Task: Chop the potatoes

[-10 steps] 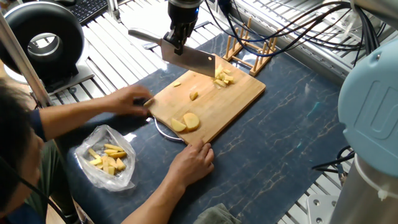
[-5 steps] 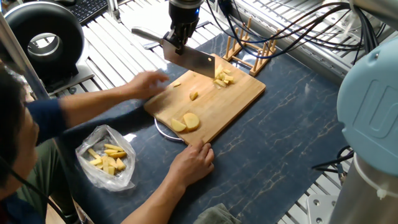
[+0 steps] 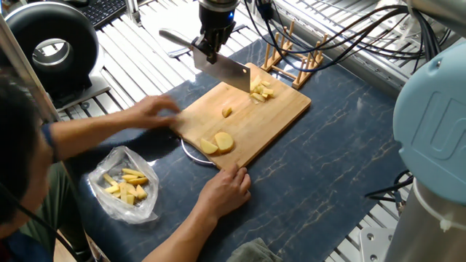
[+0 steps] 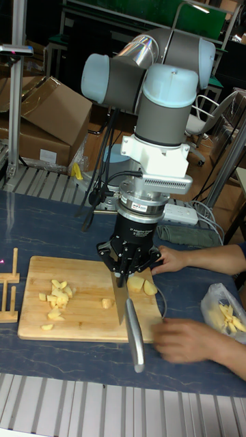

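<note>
Open board (image 3: 255, 120) lies below my knife (image 3: 222, 68); potato pieces (image 3: 261, 91) crowd its far corner; a person's hand (image 3: 154, 114) blocks the left edge, another (image 3: 226, 189) the near corner; the wooden rack (image 3: 295, 58) stands behind.

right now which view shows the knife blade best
The fixed view: the knife blade shows its broad flat side, held by the gripper above the cutting board. The tall fixed view sees the blade edge-on, a thin strip, with the handle pointing at the camera.

The grey-jointed UR5 arm reaches straight down; its black two-finger gripper (image 4: 124, 276) is clamped on a steel cleaver's handle (image 4: 135, 334).
</note>
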Action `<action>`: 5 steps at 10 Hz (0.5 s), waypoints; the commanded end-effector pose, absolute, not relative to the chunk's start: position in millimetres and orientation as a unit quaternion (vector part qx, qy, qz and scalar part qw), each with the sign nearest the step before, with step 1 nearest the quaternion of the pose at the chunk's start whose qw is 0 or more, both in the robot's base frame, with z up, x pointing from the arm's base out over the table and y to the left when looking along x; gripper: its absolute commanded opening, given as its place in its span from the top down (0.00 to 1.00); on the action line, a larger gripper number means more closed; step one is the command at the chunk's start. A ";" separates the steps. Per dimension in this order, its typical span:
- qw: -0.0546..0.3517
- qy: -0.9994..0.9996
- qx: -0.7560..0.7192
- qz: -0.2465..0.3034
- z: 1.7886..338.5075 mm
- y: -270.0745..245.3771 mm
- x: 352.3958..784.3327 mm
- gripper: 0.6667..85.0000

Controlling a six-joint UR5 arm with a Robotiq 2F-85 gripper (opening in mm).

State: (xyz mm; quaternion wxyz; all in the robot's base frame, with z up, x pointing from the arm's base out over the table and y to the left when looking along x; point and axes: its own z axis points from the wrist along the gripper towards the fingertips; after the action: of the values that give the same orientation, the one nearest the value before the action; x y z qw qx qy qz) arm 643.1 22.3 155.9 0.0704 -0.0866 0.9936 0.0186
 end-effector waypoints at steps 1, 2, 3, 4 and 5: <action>0.075 0.994 -0.070 0.020 156.7 22.1 645.9 1.00; 0.072 0.995 -0.070 0.020 157.1 21.4 643.9 1.00; 0.058 0.995 -0.073 0.018 156.1 19.1 636.2 1.00; 0.023 0.997 -0.075 0.010 154.8 14.9 616.4 1.00; 0.017 0.998 -0.062 0.016 153.3 16.2 612.0 1.00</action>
State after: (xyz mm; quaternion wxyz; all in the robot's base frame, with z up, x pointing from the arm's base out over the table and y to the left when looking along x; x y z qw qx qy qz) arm 630.2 17.0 154.0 0.0471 -0.0754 0.9960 0.0114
